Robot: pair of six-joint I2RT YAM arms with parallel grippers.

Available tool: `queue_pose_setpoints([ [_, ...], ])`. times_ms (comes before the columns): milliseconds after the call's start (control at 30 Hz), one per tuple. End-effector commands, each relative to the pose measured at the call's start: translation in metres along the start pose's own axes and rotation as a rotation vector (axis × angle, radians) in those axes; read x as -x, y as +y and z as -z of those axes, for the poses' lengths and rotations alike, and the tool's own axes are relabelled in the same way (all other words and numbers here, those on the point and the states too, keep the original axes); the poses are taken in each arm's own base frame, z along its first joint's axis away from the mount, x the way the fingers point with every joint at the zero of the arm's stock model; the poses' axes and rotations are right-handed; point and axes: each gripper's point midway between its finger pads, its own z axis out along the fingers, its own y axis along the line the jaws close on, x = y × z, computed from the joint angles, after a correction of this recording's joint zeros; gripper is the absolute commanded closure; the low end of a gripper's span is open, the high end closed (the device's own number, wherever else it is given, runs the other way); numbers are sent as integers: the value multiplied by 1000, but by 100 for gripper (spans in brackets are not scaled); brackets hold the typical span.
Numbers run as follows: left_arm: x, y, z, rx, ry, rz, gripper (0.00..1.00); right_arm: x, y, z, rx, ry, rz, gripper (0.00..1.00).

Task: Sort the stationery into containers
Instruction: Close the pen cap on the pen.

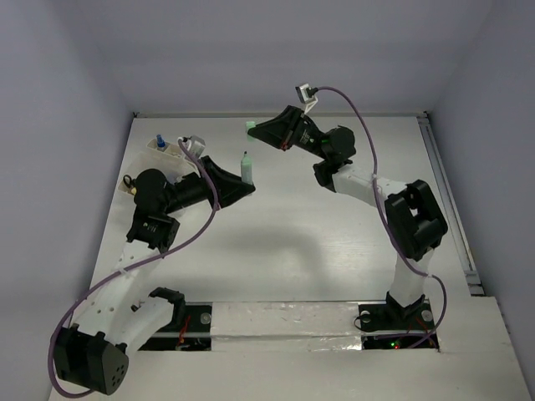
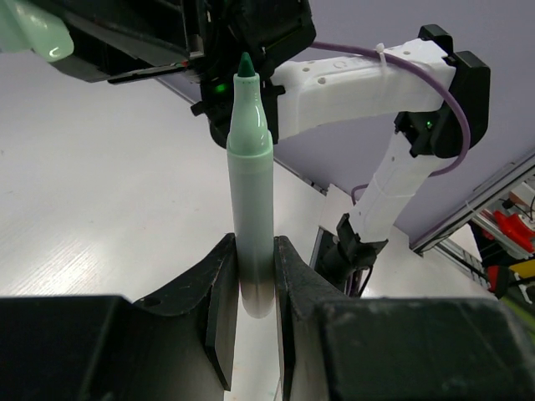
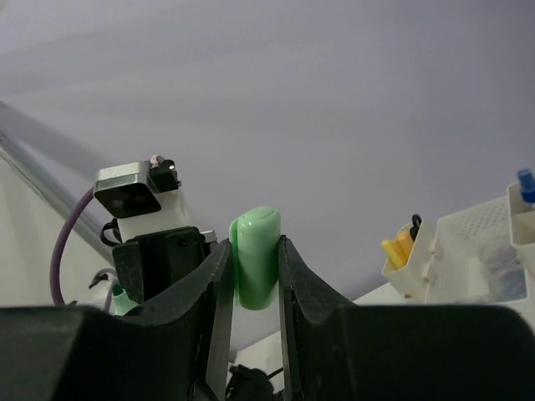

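My left gripper (image 1: 243,185) is shut on the lower barrel of an uncapped green marker (image 1: 246,167), which stands upright with its tip up. In the left wrist view the marker (image 2: 251,184) rises between the fingers of this gripper (image 2: 255,284). My right gripper (image 1: 256,128) is shut on the marker's green cap (image 1: 249,126), held in the air just beyond the marker tip. The cap (image 3: 257,259) sits between the right fingers (image 3: 219,292), and it also shows in the left wrist view (image 2: 33,29). Off-white bins (image 1: 170,150) stand at the far left.
A blue-capped pen (image 1: 160,140) sticks up from the far-left bin. A second bin (image 3: 410,261) holds yellow and orange items and a black handle. The right arm (image 2: 368,75) reaches across the table's far side. Grey-lavender walls close in the left and back.
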Motion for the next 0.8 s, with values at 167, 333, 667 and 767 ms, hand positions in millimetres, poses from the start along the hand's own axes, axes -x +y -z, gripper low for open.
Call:
queue_pose_setpoints([
  [167, 3, -7, -3, -70, -7, -10, 100, 23, 94, -2, 322, -44, 137, 100],
  [333, 0, -3, -4, -64, 1, 3, 100, 18, 111, -3, 384, -50, 147, 100],
  [667, -1, 3, -4, -32, -2, -1, 100, 5, 135, -9, 450, -32, 155, 100],
  [767, 0, 5, -3, -17, -5, -3, 100, 3, 141, -9, 450, -39, 177, 100],
])
